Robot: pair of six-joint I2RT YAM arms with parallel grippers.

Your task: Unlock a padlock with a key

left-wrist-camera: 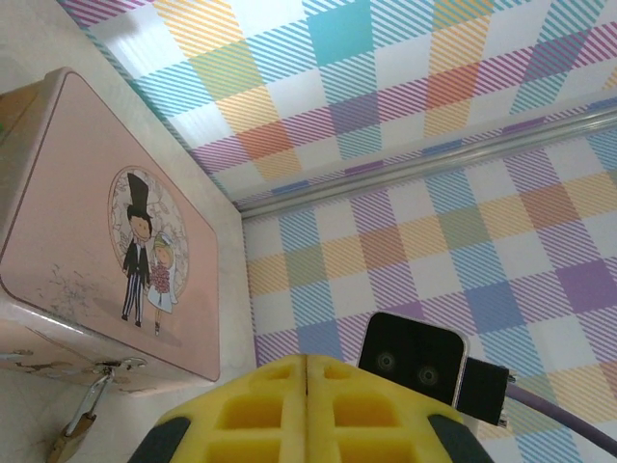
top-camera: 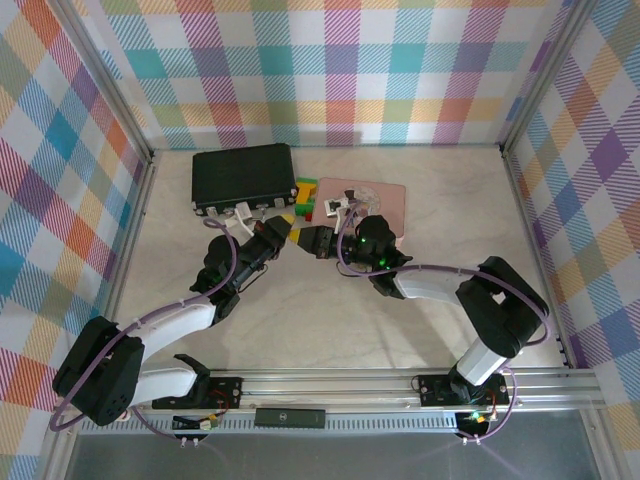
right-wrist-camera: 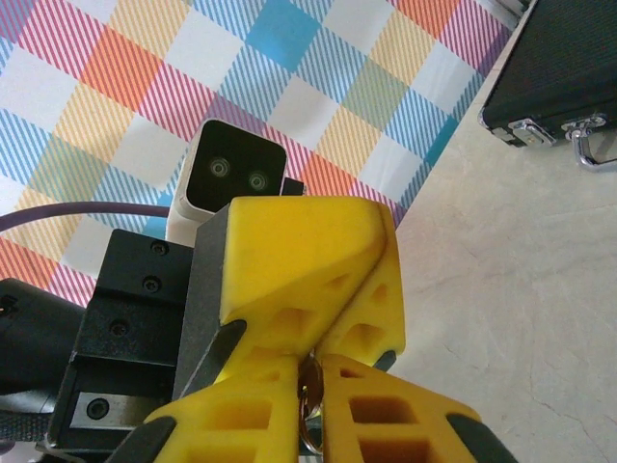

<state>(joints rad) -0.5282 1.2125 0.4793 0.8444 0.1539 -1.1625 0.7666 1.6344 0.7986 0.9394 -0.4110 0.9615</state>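
A small brass key (right-wrist-camera: pixel 312 400) on a ring stands between my right gripper's (right-wrist-camera: pixel 314 371) yellow fingers, which are shut on it. Its upper end runs into the seam of my left gripper's fingers (right-wrist-camera: pixel 299 260), which meet mine tip to tip and are pressed together (left-wrist-camera: pixel 307 359). Both grippers, left (top-camera: pixel 292 236) and right (top-camera: pixel 322 242), meet just left of the pink tin box (top-camera: pixel 385 195). The brass padlock (left-wrist-camera: pixel 70 441) hangs by its silver shackle from the latch of that tin (left-wrist-camera: pixel 87 241), low at the left of the left wrist view.
A black case (top-camera: pixel 243 175) with metal clasps lies at the back left, also seen in the right wrist view (right-wrist-camera: pixel 564 68). Coloured toy blocks (top-camera: pixel 305 192) sit between it and the tin. Checked walls enclose the table on three sides.
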